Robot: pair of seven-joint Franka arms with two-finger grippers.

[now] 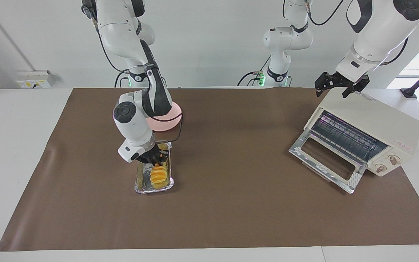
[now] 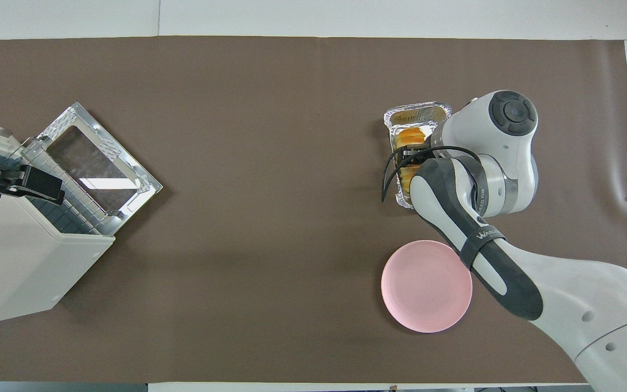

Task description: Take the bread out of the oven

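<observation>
The bread (image 1: 158, 174) lies in a foil tray (image 1: 141, 180) on the brown mat (image 1: 231, 203), toward the right arm's end of the table and about midway between the mat's robot-side edge and its outer edge. The right gripper (image 1: 155, 157) is down in the tray at the loaf's middle, its fingers drawn in against the bread and pinching it (the loaf rests in the tray, not lifted). In the overhead view the arm's white wrist covers much of the tray (image 2: 416, 112), with both ends of the loaf showing.

A pink plate (image 2: 426, 286) sits on the mat nearer to the robots than the tray, a little apart from it.

The oven (image 1: 373, 123) stands at the left arm's end of the mat, turned at an angle, its glass door (image 1: 327, 160) dropped open and the wire rack (image 1: 344, 136) bare. The left gripper (image 1: 341, 86) hangs over the oven's top robot-side corner, fingers spread wide, holding nothing; that arm waits.
</observation>
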